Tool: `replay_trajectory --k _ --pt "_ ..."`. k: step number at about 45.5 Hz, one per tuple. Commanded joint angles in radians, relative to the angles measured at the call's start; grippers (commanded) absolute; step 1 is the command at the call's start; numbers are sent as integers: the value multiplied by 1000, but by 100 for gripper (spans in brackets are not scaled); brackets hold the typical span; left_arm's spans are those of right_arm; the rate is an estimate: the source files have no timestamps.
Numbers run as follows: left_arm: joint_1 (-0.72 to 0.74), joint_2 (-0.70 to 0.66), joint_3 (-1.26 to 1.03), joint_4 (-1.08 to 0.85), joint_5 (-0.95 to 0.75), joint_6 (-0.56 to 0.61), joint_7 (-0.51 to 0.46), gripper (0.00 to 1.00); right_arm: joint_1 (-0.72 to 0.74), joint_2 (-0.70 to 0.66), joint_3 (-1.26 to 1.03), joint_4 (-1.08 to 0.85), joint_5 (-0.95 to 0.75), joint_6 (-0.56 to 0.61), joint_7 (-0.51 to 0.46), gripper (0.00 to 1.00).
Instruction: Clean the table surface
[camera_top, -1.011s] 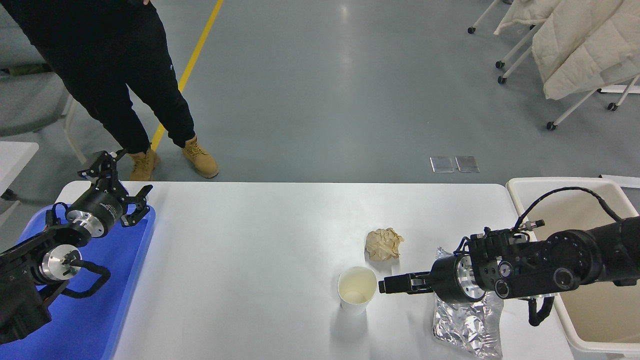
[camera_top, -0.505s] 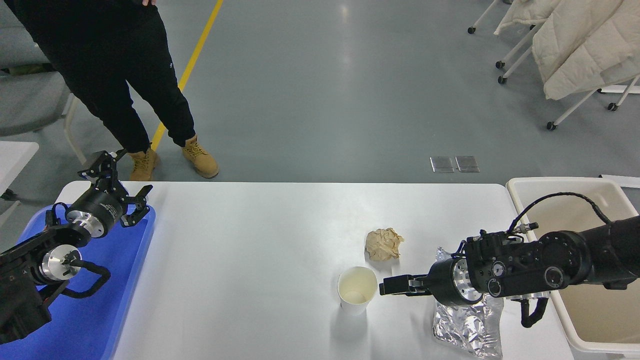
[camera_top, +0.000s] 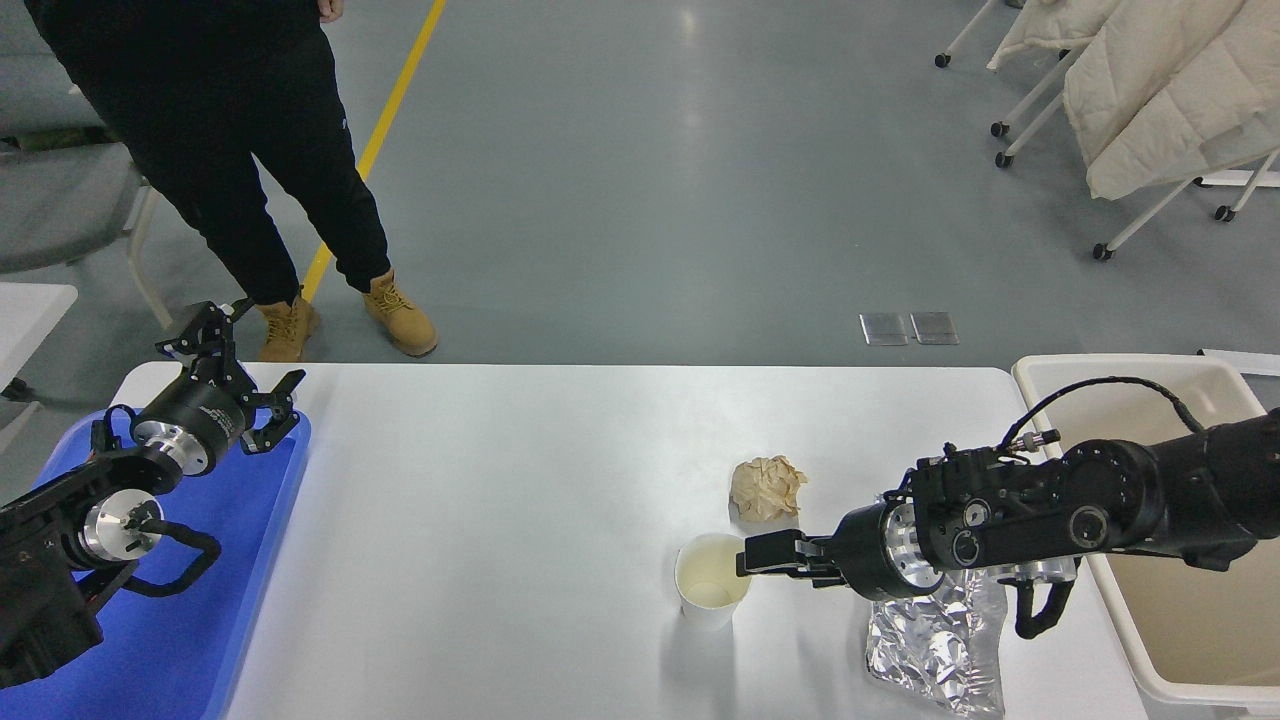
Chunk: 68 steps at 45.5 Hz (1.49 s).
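While level, right gripper (camera_top: 748, 564) | at paper cup (camera_top: 712, 580) rim

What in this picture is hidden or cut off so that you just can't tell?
All in the head view:
- The foil bag: its upper part lies under the right arm.
- The cream bin: the arm and picture edge hide most of its inside.
- The blue tray: cut off at the lower left, partly under the parked left gripper.
- The person: cut off at the top.

Matt white table surface (camera_top: 500, 520); crinkled glossy foil bag (camera_top: 935, 650).
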Motion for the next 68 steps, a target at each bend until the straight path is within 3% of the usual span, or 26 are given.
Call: replay_trajectory --k 1,35,40,43,45,49,68 --pt "0 0 0 0 1 0 0 100 -32 31 9 -29 19 1 -20 100" --pt "0 0 0 0 1 0 0 100 -129 163 33 -194 17 -5 -69 96" --pt "0 0 0 0 1 0 0 100 -140 193 33 -220 15 -5 -77 88" --pt "0 0 0 0 1 0 0 100 -144 210 29 -242 14 -5 -86 76" --pt "0 0 -1 0 1 0 0 100 -144 213 27 -246 11 -3 -89 57" --pt "0 0 -1 0 1 0 0 100 -132 209 23 -245 12 13 -97 0" --pt "0 0 0 0 1 0 0 100 -71 201 23 -216 54 52 -111 0"
